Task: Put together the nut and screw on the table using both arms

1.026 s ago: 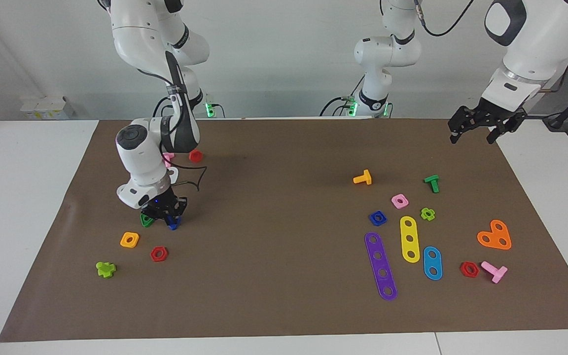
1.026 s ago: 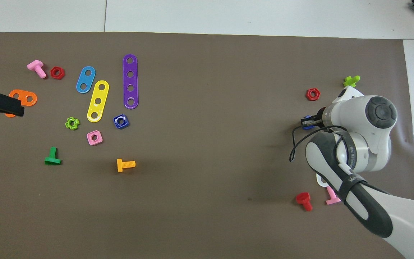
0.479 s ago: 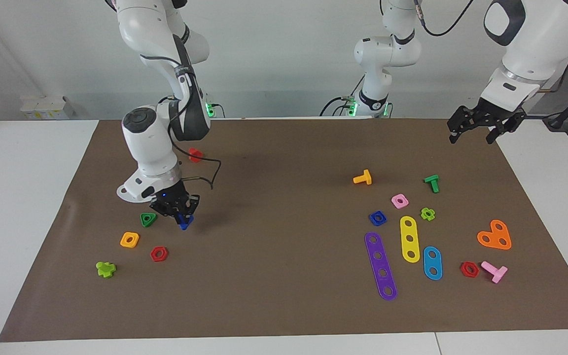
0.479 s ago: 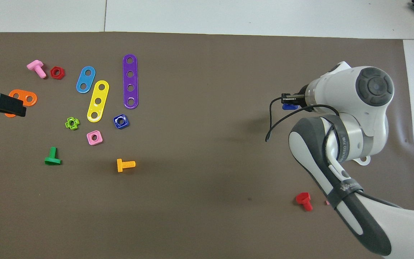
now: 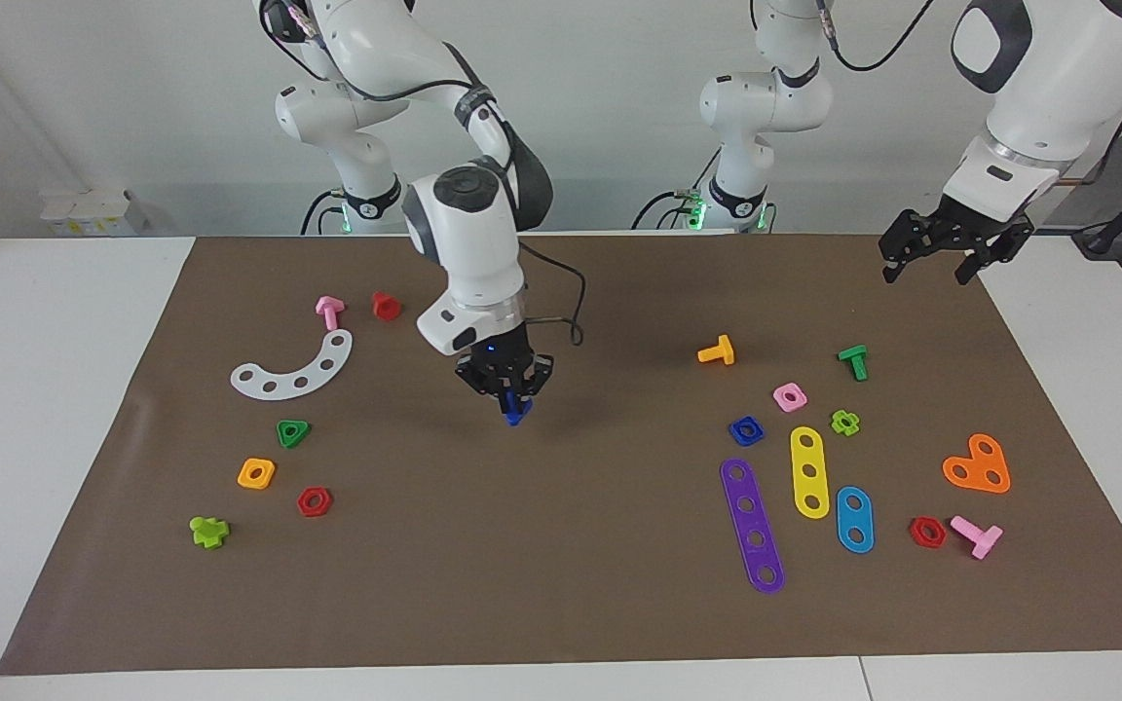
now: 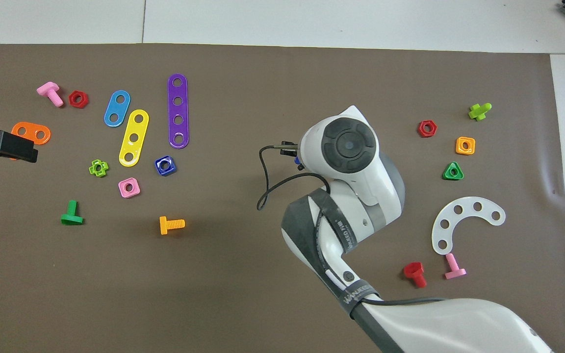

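Right gripper [image 5: 512, 397] clamps screw [image 5: 516, 413] over mat middle | left gripper [image 5: 941, 255] open, waiting | nut [image 5: 746, 429] well apart

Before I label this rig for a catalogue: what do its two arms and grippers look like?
Both arms are glossy white jointed tubes with round dark-grey joint caps and dark grey panels; the right arm carries light lettering and a loose black cable by its wrist. Each ends in a black two-finger gripper with linkage fingers: right gripper, with a small blue screw, and left gripper.

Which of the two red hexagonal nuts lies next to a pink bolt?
The red nut at the left arm's end, touching-close to the pink bolt; the other red nut lies by an orange nut.
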{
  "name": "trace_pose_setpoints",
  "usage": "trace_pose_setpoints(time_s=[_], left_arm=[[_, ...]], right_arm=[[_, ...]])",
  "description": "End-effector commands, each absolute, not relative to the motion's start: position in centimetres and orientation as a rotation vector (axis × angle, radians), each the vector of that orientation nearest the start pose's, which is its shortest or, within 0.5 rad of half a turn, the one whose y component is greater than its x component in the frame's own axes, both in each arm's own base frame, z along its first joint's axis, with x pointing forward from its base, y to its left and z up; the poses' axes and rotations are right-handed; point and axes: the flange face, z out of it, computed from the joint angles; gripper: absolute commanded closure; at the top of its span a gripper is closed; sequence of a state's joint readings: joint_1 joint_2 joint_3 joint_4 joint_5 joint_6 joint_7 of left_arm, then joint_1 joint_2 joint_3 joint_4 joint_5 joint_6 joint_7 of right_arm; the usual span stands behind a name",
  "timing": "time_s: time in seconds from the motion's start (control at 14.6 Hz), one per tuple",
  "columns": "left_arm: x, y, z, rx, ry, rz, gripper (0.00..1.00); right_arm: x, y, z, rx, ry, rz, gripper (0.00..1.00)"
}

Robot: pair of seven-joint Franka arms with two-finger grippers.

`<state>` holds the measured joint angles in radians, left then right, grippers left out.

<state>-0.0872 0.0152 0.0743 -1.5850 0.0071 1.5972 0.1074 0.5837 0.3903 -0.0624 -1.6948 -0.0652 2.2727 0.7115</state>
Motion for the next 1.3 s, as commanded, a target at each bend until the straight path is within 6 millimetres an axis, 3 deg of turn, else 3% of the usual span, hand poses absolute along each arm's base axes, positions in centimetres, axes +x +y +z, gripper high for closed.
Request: trace_pose_setpoints(time_s=[0.0, 0.27, 0.48, 0.62, 0.96, 1.03, 1.09, 1.23], left_arm=[[54.3, -0.7, 60.0, -3.129, 0.234, -0.014, 0.00], [53.8, -1.1, 58.9, -3.140, 0.229, -0.005, 0.00], [54.4, -1.9, 57.2, -3.180, 0.147, -0.023, 0.02], [55.1, -4.6, 54.8, -3.181, 0.130, -0.037, 0.04], [58.5, -10.0, 48.0, -3.177, -0.152, -0.065, 0.08], [58.8, -10.6, 46.9, -3.176, -0.190, -0.080, 0.09], [58.8, -10.5, 45.9, -3.176, -0.221, -0.094, 0.09], [58.9, -10.5, 44.9, -3.177, -0.253, -0.123, 0.10]], right_arm=[[59.5, 38.4, 35.3, -3.114, 0.257, -0.432, 1.00], [60.4, 39.3, 32.9, -3.091, 0.272, -0.499, 1.00], [61.0, 39.2, 32.9, -3.047, 0.281, -0.525, 1.00], [60.6, 39.9, 31.8, -3.055, 0.265, -0.513, 1.00], [60.7, 39.3, 31.2, -3.055, 0.276, -0.504, 1.00], [60.7, 39.4, 31.2, -3.050, 0.279, -0.508, 0.58], [60.7, 39.5, 31.4, -3.047, 0.282, -0.511, 0.01], [60.8, 39.7, 31.8, -3.034, 0.297, -0.522, 0.00]])
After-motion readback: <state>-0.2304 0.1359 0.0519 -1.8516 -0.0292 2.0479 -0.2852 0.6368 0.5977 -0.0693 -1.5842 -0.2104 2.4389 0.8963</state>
